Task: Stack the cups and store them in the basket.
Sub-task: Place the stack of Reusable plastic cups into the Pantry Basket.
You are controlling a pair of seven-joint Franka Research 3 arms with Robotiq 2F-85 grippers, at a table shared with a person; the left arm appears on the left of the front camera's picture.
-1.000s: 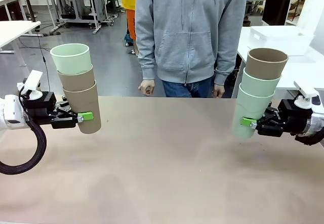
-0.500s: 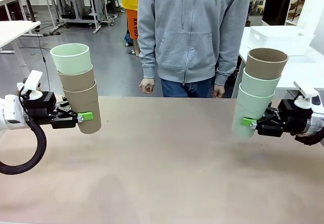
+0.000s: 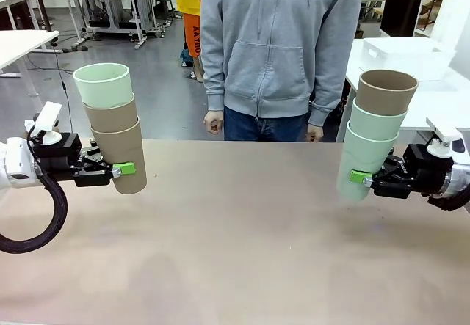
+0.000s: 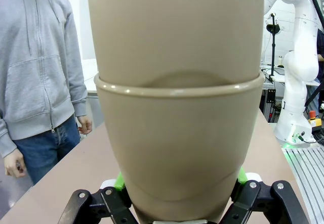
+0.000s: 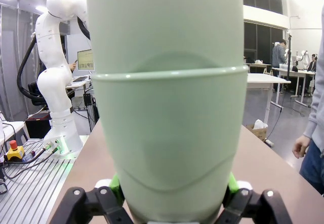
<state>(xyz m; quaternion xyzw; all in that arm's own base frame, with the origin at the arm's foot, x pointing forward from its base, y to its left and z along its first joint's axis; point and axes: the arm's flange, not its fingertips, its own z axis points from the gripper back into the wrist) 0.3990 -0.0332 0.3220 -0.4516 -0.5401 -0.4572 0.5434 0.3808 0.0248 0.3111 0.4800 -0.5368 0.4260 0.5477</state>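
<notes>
Front view: left gripper (image 3: 123,169) clamps the tan cup (image 3: 125,149) at the bottom of the left stack (image 3: 110,116), held above the table (image 3: 235,244). Right gripper (image 3: 360,178) clamps the mint cup (image 3: 363,156) under the right stack (image 3: 382,112). Arms and stacks are unchanged; the person (image 3: 279,46) has shifted slightly.
Left wrist view: tan cup sits between the fingers (image 4: 119,182).
Right wrist view: mint cup likewise.

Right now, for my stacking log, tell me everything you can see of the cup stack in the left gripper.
The cup stack is three nested matte tumblers, mouths up: two tan-brown below, one pale mint green on top. It leans slightly, over the left side of the table, apparently clear of it. The left gripper grips the bottom cup at its lower half, jaws shut on it.
</notes>
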